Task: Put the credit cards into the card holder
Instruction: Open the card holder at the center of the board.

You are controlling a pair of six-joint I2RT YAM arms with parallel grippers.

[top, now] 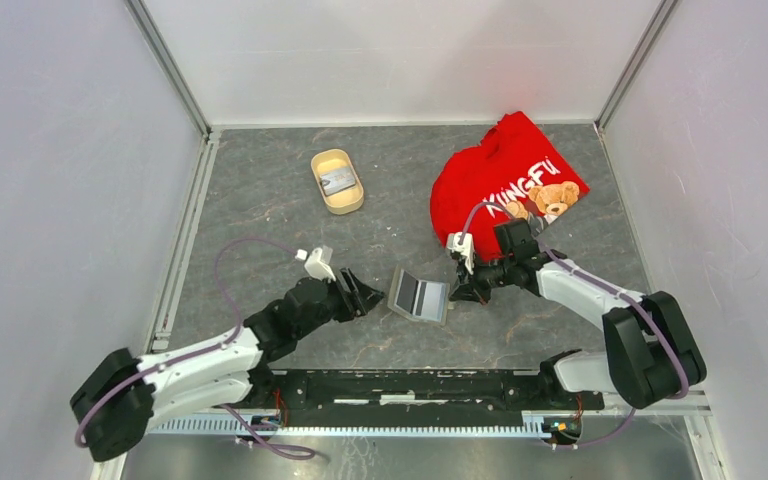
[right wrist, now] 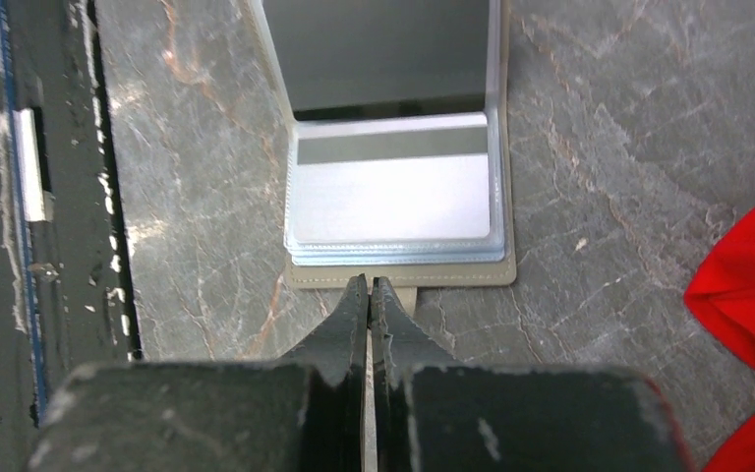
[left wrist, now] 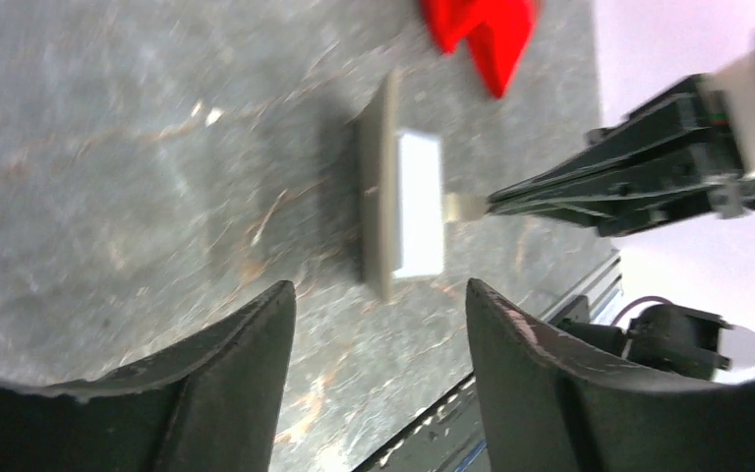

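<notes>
The card holder (top: 419, 296) lies open on the table, one flap tilted up. In the right wrist view its shiny pockets (right wrist: 393, 211) hold a pale credit card (right wrist: 393, 187) with a dark stripe. My right gripper (right wrist: 370, 285) is shut on the card holder's small beige tab (right wrist: 405, 298), at the holder's right edge in the top view, right gripper (top: 457, 290). My left gripper (top: 368, 297) is open and empty just left of the holder. In the left wrist view, the left gripper (left wrist: 378, 295) faces the holder (left wrist: 378, 197). Another grey card (top: 338, 181) lies in the tray.
A beige oval tray (top: 337, 200) stands at the back left of the middle. A red shirt (top: 505, 180) with a bear print lies at the back right, close behind my right arm. White walls close in three sides.
</notes>
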